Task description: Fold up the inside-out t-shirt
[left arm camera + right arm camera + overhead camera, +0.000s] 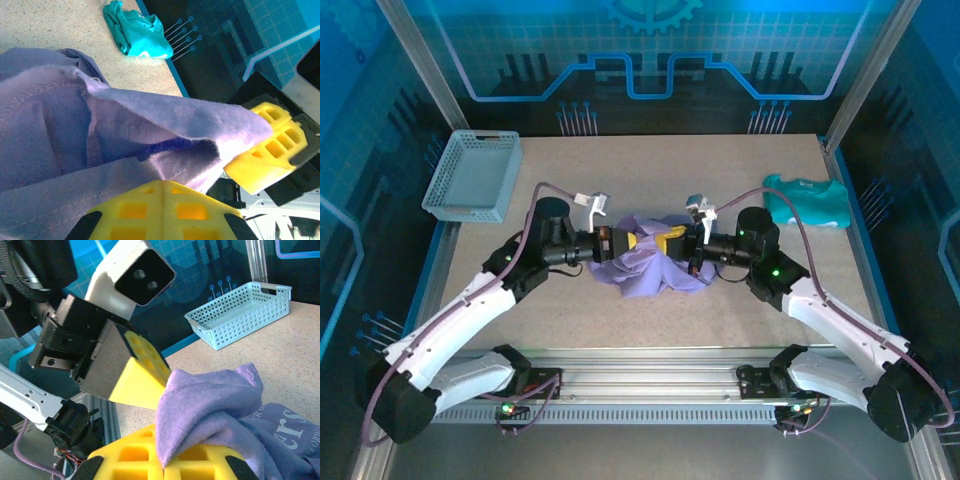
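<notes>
Shirt, grippers and setting, taken from the largest item down. We see the inside-out t-shirt [655, 272] held up as a crumpled lavender bunch over the middle of the table, between the two arms, with no part of it spread flat or folded. The left gripper [160, 192] has its yellow fingers pressed together on a ridge of the purple cloth. The right gripper [162, 460] likewise pinches a fold, which drapes over and between its fingers. The two meet nose to nose above the bunch, almost touching. Pale lettering [292, 421] shows on one loose fold.

We judge three risks. Both pinches sit close together on bunched cloth, so each may hold several layers, and drawing the arms apart could pull at a knot rather than open the shirt. A shallow pinch near a fold's edge may slip free under tension. With the fingers so close, a small misalignment could knock one gripper against the other.

The table [720, 175] is a speckled beige top, matt and level. Blue printed panels [650, 60] wall it in behind and at the sides, and a metal rail [650, 372] runs along the near edge. A mesh basket [472, 176] stands at the far left corner. A teal garment [807, 202] lies bunched at the far right, well apart from the shirt.
</notes>
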You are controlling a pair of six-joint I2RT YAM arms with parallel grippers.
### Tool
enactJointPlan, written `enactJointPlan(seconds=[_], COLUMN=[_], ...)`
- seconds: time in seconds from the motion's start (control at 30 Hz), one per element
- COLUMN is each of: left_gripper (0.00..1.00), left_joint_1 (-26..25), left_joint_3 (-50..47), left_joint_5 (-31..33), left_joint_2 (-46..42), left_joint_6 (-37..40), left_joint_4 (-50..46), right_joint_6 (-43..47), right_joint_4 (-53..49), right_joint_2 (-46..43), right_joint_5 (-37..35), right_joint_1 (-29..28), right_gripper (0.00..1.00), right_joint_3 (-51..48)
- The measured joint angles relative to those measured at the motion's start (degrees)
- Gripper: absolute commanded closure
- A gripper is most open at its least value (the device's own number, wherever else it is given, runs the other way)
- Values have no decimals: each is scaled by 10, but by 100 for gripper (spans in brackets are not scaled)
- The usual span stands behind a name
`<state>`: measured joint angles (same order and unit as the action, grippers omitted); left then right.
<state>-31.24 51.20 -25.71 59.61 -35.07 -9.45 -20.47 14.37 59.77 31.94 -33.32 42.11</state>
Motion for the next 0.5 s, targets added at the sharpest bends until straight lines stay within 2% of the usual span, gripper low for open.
enactJointPlan(seconds=[0.1,0.37,0.5], left_gripper=[100,100,100], left_joint_1=[0,0,0], left_joint_3=[-12,-35,-35], left_joint_5=[0,8,33], left_joint_2=[-13,-49,-70], left_joint_6=[3,11,50], left_joint_4=[13,34,32], right_joint_6=[0,30,49], right_joint_4=[-7,-50,-89], right_joint_2=[0,29,37], right_joint_5=[-11,-41,-50], right_joint_1=[-1,-34,-45], right_gripper=[93,68,57], right_joint_3=[0,17,23])
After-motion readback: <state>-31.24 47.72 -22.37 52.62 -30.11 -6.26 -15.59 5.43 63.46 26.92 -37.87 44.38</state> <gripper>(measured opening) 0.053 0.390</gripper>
